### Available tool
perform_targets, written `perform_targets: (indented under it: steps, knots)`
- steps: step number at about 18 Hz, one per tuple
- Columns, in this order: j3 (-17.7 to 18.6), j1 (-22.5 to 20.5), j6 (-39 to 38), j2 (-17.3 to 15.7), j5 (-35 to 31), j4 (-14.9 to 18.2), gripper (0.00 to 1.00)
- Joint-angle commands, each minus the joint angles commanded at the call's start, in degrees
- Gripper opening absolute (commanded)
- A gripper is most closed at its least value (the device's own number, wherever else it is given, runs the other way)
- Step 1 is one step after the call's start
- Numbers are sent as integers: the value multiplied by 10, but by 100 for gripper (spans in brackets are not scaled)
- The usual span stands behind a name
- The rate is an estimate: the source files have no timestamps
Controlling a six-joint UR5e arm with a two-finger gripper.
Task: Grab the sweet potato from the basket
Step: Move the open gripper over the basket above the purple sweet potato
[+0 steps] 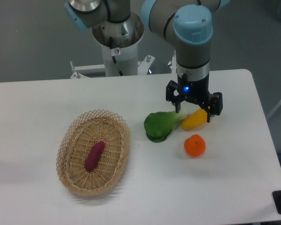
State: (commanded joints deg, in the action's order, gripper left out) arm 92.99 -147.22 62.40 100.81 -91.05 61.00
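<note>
My pincer point(194, 107) hung spread over the yellow-orange oblong vegetable point(194, 120), well right of the small magenta-purple sweet potato point(94, 155) lying mid-basket, clear of the oval woven wicker basket point(68, 139) rim.

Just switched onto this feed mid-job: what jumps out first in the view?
The wicker basket at front left stands out most, with the magenta sweet potato lying alone in its middle. To its right, the gripper hangs high with its jaws spread right above a yellow-orange vegetable, well away from the basket. A green vegetable lies just left of the yellow one, and a round orange sits in front of it.
</note>
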Motion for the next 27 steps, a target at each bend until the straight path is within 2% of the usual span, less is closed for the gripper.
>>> perform_targets:
  steps: [7,9,13,17,21,27]
  knots:
    - [5,2,-18,3,-1,1,100]
    - [10,5,-40,6,-1,0,100]
    - [-13,24,-135,29,3,-4,100]
    - [-14,67,-228,43,4,-35,100]
    - [-7,128,-309,55,4,-38,100]
    - [-7,200,-372,83,4,-38,100]
